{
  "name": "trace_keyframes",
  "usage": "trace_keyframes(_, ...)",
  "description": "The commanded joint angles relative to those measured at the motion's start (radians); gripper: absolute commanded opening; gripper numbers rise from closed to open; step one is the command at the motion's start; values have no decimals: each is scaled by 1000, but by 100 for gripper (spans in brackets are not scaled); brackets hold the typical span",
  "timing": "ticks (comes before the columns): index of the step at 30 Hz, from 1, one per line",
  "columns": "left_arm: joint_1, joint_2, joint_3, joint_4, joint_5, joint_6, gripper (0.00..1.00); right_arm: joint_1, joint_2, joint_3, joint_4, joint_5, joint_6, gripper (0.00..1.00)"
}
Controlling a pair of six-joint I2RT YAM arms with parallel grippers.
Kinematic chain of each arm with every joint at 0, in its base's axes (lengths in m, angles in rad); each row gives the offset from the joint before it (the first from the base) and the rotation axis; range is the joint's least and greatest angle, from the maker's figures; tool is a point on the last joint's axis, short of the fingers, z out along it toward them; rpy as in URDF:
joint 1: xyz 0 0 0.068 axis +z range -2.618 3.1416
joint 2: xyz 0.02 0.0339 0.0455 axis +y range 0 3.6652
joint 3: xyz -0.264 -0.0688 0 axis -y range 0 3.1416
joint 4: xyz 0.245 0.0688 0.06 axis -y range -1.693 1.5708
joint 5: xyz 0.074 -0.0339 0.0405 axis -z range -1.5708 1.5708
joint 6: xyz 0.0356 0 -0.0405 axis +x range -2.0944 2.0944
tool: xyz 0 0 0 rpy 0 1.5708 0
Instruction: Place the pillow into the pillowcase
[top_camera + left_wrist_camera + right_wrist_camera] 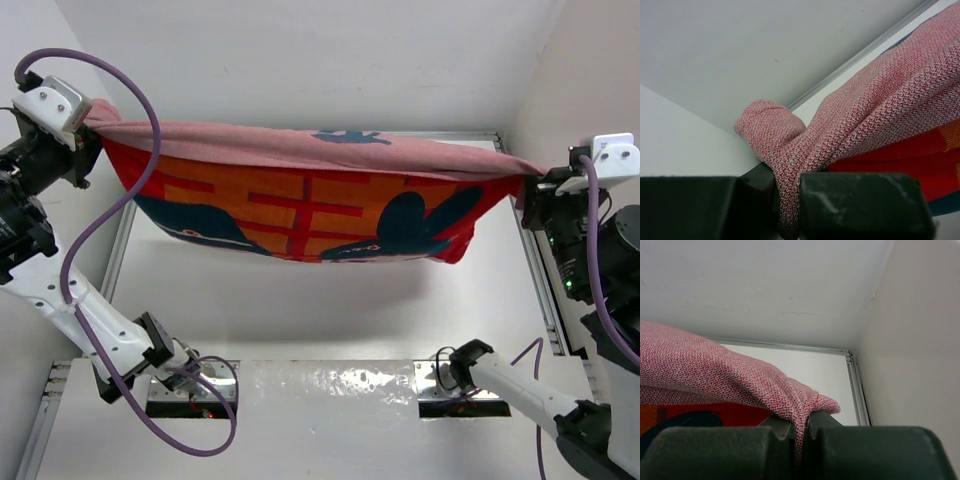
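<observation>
The red-orange pillowcase [300, 205] with dark teal cartoon shapes hangs stretched in the air between both arms, sagging in the middle above the table. My left gripper [92, 128] is shut on its left corner, and pinkish woven cloth [790, 165] is pinched between the dark fingers [860, 205]. At the far right my right gripper [528, 185] is shut on the other corner, the cloth [800, 412] squeezed between its fingers [865, 452]. The pillow is hidden from every view.
The white table [300, 310] lies below the hanging cloth, framed by metal rails [535, 280] on its sides. White walls [300, 60] close in the back and both sides. Purple cables [120, 190] loop round the left arm.
</observation>
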Motion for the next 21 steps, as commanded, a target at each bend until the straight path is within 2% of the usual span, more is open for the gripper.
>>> trace_keyframes(1,35,33,-28,83,-58,33,0,-23,-10,69,21,206,-47,0)
trace_keyframes(3,14,30,-55,91,-72,33,0,-22,3,73,8,195,-36,0)
trace_keyframes(4,-2,24,-70,107,-85,-16,0,-22,6,76,-2,193,-35,0)
trace_keyframes(7,-88,12,-172,304,-214,-169,0,-22,29,84,-32,204,-29,0)
trace_keyframes(9,-251,13,-240,366,-431,-219,0,-22,41,78,-41,212,-22,0)
trace_keyframes(10,-325,22,-264,399,-596,-234,0,-22,45,69,-41,225,-21,0)
trace_keyframes(11,-473,30,-287,411,-672,-240,0,-23,52,63,-42,235,-21,0)
trace_keyframes(14,-679,55,-371,466,-878,-275,0,-23,93,61,-67,279,-22,0)
trace_keyframes(16,-714,105,-355,477,-886,-317,0,-22,137,64,-105,313,-22,0)
trace_keyframes(18,-750,185,-263,456,-895,-328,0,-23,179,55,-128,385,-24,0)
trace_keyframes(21,-835,263,-213,465,-954,-326,0,-26,219,-11,-127,492,-21,0)
